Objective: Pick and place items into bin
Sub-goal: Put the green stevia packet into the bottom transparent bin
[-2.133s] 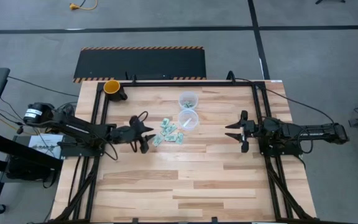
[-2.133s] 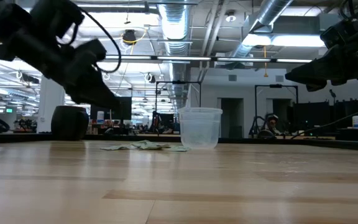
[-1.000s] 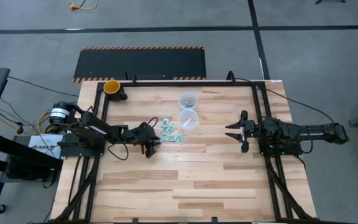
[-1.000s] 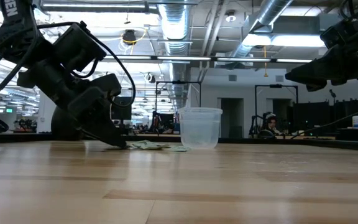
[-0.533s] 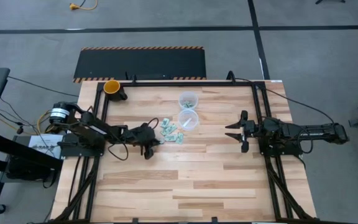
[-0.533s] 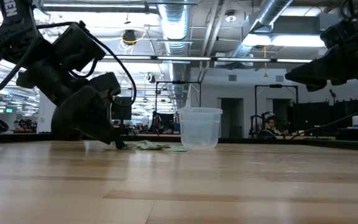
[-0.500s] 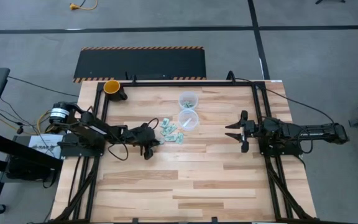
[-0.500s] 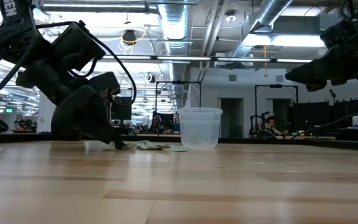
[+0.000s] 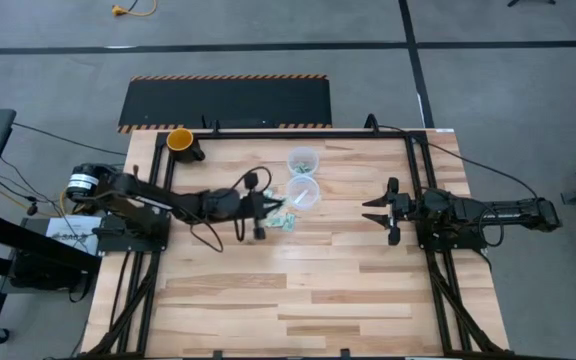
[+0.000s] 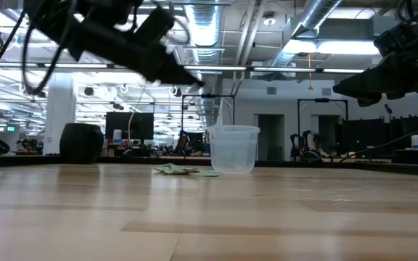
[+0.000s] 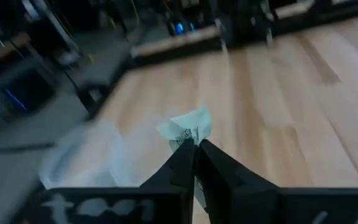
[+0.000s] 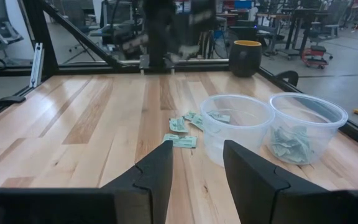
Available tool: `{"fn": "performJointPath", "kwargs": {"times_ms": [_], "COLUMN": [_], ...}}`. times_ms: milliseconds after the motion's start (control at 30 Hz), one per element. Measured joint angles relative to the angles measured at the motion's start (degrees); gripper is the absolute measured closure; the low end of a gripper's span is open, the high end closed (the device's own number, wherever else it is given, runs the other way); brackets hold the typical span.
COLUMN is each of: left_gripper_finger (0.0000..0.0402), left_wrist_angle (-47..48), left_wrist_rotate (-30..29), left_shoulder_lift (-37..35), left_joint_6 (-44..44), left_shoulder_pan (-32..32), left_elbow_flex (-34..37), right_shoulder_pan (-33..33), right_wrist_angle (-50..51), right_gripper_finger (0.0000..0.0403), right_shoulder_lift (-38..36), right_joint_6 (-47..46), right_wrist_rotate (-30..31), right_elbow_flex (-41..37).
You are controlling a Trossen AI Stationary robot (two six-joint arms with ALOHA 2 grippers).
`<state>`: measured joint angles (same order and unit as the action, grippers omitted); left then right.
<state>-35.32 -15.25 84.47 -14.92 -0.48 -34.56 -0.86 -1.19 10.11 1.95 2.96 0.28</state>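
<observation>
The left gripper (image 11: 194, 144) is closed on one small packet (image 11: 187, 129) and holds it in the air near the two clear cups (image 12: 238, 127). The grip is only on one edge, so the packet may slip out and fall on the table (image 9: 298, 290). The other packets (image 12: 182, 130) lie beside the nearer cup. The right gripper (image 12: 197, 163) waits with fingers apart.

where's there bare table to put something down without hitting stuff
The near half of the light wooden table is bare. Crowded: the two clear plastic cups, the small green-and-white packets beside them, and the left gripper holding one packet.
</observation>
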Motion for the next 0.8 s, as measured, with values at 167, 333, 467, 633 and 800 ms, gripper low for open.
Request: {"fn": "performJointPath", "kwargs": {"times_ms": [167,333,467,633,800], "left_gripper_finger": [0.0396,0.0395,0.0395,0.0395,0.0395], "left_wrist_angle": [-0.1,0.02,-2.66,-10.81,-12.96], "left_wrist_rotate": [1.96,8.68,14.51,16.03,14.56], "left_shoulder_lift": [0.0,0.02,1.93,9.35,14.64], "left_joint_6": [-3.32,-0.87,3.73,5.14,5.36], "left_shoulder_pan": [2.18,6.45,9.17,9.71,9.71], "left_elbow_flex": [-4.64,-5.67,-5.74,-5.98,-7.86], "right_shoulder_pan": [-0.01,-0.02,-0.02,0.0,-0.02], "right_wrist_angle": [0.01,0.01,0.0,-0.06,-0.04], "right_gripper_finger": [0.0266,0.0268,0.0269,0.0268,0.027], "right_shoulder_lift": [0.0,0.0,-0.01,-0.02,0.0], "right_joint_6": [0.0,-0.01,-0.01,-0.02,0.0], "right_wrist_rotate": [0.0,0.0,0.0,-0.02,-0.02], "right_elbow_flex": [0.01,0.01,0.0,0.0,0.0]}}
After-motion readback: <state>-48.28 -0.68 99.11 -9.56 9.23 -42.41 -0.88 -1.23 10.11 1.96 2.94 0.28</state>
